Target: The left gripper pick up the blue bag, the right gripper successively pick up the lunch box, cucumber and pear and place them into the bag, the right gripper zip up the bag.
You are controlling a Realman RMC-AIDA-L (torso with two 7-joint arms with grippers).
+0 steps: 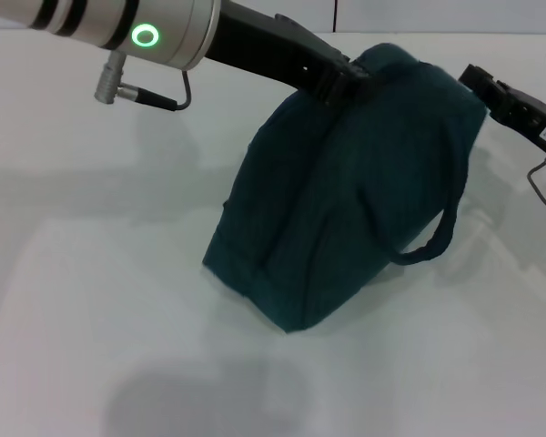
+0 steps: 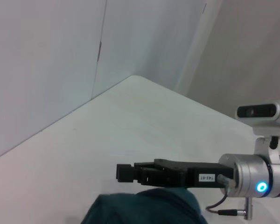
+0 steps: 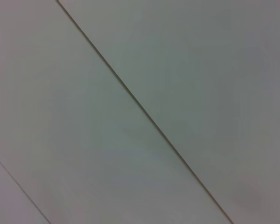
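The blue bag (image 1: 346,200) stands tilted on the white table, its top leaning toward the far right, and looks closed. One loop handle (image 1: 434,244) hangs down its right side. My left gripper (image 1: 344,80), on the arm with the green-lit silver wrist, is shut on the bag's top edge. My right gripper (image 1: 478,80) hovers just off the bag's upper right corner. The left wrist view shows the right gripper (image 2: 123,172) from the side, right above the bag's top (image 2: 144,207). The lunch box, cucumber and pear are out of view.
The white table (image 1: 91,273) spreads to the left of the bag and in front of it. Its far edge meets pale wall panels (image 2: 46,70). The right wrist view holds only a plain pale surface with a dark seam (image 3: 144,112).
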